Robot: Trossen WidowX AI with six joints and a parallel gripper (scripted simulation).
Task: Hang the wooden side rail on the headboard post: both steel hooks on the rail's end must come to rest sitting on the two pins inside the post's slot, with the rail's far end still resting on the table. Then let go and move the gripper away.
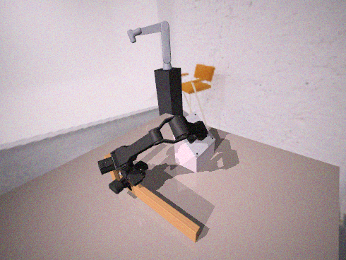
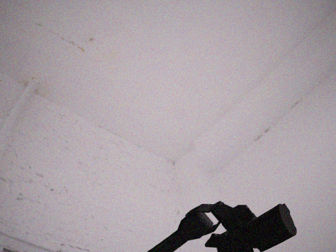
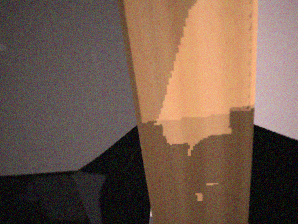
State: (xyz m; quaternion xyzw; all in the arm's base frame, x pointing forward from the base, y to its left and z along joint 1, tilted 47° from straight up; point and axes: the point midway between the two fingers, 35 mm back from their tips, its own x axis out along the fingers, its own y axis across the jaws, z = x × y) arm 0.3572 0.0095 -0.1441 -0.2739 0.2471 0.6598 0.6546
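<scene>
The wooden side rail [image 1: 166, 208] [image 3: 210, 75] runs from under the gripper to its far end at the table's front in the top view, where that end appears to rest on the table. My gripper [image 1: 130, 183] [image 3: 182, 124] is shut on the rail, with a black finger on each side of it in the wrist view. Upright-looking wood [image 1: 114, 175] shows behind the gripper at the left and appears to be the headboard post. The slot, pins and steel hooks are hidden behind the gripper and arm, so whether the hooks touch the pins cannot be told.
The black arm [image 1: 138, 146] [image 2: 233, 222] reaches over the table [image 1: 265, 208] from beside a white block [image 1: 187, 159]. Behind stand a black pedestal [image 1: 169, 92] with a grey jointed arm [image 1: 166, 42] and an orange chair [image 1: 204, 73]. The exterior view shows mostly wall and ceiling.
</scene>
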